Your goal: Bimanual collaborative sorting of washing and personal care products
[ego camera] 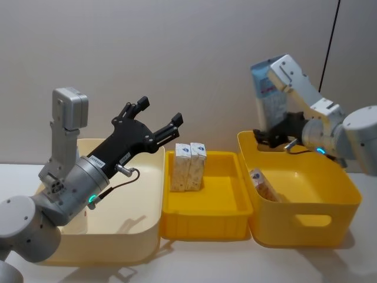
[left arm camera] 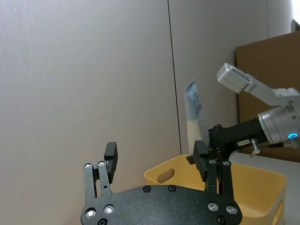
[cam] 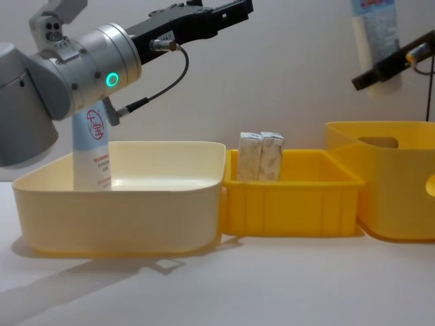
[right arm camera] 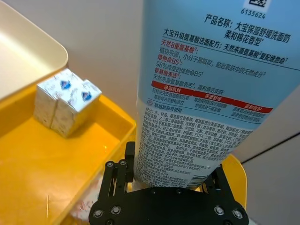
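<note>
The right gripper (ego camera: 277,137) pinches a pale-blue squeeze tube (ego camera: 266,97) aloft over the deep yellow bin (ego camera: 306,200). The left gripper (ego camera: 154,124) waits spread above the cream bin (ego camera: 118,230); a release into the deep yellow bin looks next

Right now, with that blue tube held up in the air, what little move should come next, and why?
Probably the right hand opens to let its tube go into the deep yellow bin. A matching tube already stands in the cream bin under the left arm, but the held tube is over the yellow bin, so a drop there looks likely.
</note>
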Robot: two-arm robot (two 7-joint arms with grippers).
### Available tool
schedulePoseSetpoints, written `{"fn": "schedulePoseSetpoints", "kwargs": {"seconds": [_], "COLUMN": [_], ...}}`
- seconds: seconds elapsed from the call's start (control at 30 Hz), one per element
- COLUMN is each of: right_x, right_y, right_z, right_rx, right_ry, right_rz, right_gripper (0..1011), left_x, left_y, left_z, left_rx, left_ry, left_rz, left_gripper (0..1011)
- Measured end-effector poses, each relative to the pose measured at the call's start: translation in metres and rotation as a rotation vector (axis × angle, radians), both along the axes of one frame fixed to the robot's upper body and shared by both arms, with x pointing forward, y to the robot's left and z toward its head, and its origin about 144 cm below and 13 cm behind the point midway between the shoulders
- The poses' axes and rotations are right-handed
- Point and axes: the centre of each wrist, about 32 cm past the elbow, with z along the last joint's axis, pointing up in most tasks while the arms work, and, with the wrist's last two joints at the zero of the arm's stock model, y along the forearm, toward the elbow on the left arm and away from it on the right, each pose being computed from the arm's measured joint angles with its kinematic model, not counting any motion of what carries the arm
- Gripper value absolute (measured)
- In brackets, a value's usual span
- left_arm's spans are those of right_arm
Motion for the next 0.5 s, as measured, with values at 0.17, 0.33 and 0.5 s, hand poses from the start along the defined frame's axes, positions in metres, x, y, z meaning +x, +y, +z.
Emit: {"fn": "schedulePoseSetpoints", "kwargs": {"seconds": [0.17,0.33,0.5], "right_x": [0.007,0.015,0.025], "right_y": [-0.011,-0.019,-0.029], "right_z": [0.007,0.013,0.018], "right_rx": [-0.006,-0.008,-0.006], "right_ry": [0.08,0.149,0.232], "right_rz": [-0.02,-0.031,-0.039], "right_gripper": [658,658,658], "left_x": [0.0,0.0,0.0], "left_y": [0.0,0.0,0.0], "left_z": [0.0,0.0,0.0], "left_rx": [0.0,0.0,0.0], "left_ry": [0.0,0.0,0.0], "left_rz": [0.0,0.0,0.0], "left_gripper": [1002,1003,1003]}}
